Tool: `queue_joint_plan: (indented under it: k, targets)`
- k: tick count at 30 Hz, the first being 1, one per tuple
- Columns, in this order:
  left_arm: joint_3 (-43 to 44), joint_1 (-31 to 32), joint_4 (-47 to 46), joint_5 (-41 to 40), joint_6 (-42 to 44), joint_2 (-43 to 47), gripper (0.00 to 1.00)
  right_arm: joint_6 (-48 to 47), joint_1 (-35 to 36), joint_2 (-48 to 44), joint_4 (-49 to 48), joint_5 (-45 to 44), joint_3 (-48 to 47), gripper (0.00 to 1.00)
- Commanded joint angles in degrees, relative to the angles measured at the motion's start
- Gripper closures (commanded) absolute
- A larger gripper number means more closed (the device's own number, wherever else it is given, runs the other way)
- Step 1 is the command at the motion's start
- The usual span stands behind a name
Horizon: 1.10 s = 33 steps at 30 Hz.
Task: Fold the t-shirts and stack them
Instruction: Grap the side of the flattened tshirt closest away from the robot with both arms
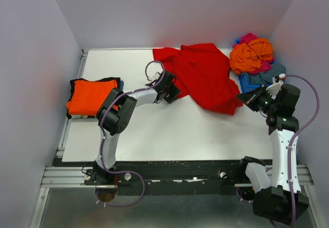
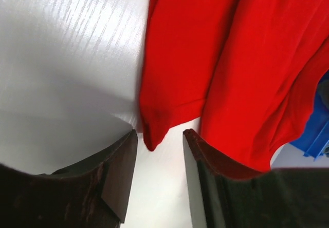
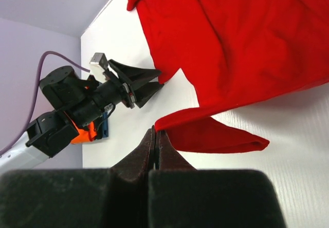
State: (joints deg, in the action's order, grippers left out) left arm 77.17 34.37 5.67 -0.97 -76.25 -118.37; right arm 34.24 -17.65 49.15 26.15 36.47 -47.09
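Note:
The red t-shirt (image 1: 205,76) lies rumpled and spread on the white table at the back centre. My left gripper (image 1: 172,93) is open at the shirt's left edge. In the left wrist view (image 2: 161,133) a red sleeve tip (image 2: 151,138) lies in the gap between its fingers, not gripped. My right gripper (image 1: 241,99) is at the shirt's near right corner. In the right wrist view (image 3: 156,130) its jaws are shut with the red hem (image 3: 175,119) pinched at their tips and lifted off the table.
A folded orange t-shirt (image 1: 90,97) lies on a black one (image 1: 72,87) at the table's left edge. An unfolded pile of orange (image 1: 251,56), magenta (image 1: 248,37) and grey-blue (image 1: 267,76) shirts sits in the blue bin (image 1: 245,86) at the back right.

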Motion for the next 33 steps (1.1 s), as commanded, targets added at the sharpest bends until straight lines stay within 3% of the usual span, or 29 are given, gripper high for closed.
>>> queue_joint_plan:
  k: [1,3,4,6,11,18,26,33]
  targets:
    - [2.02,0.52,1.27,-1.66,-4.61,-4.41,0.50,0.48,-0.28,-1.24,-1.46,-1.22,0.33,0.99]
    - [2.20,0.44,0.05,-2.10,-5.14,-5.12,0.65,0.56,-0.28,-1.51,-1.54,-1.05,0.51,0.99]
    - [2.29,0.17,-0.48,-2.89,-4.53,-5.21,0.80,0.65,-0.28,-1.77,-1.46,-0.87,0.51,0.99]
    - [3.16,-0.44,0.39,-5.78,-2.60,-4.68,1.00,0.39,-0.28,-1.77,-1.19,-0.78,0.68,0.99]
    - [3.09,-3.16,4.95,-9.40,7.85,1.80,1.00,-1.54,-0.28,-2.83,2.58,-4.73,0.51,0.99]
    - [-13.51,-8.79,7.86,-7.38,18.32,20.95,1.00,-1.81,-0.28,-4.14,9.88,-11.15,0.59,0.99]
    - [-30.74,-15.55,11.37,-1.49,23.51,41.00,1.00,-3.39,-0.28,-7.39,14.53,-10.89,1.65,0.99]
    - [-37.96,-19.52,17.87,-1.84,26.23,55.16,1.00,-6.46,-0.28,-8.19,22.09,-14.05,-0.02,0.99]
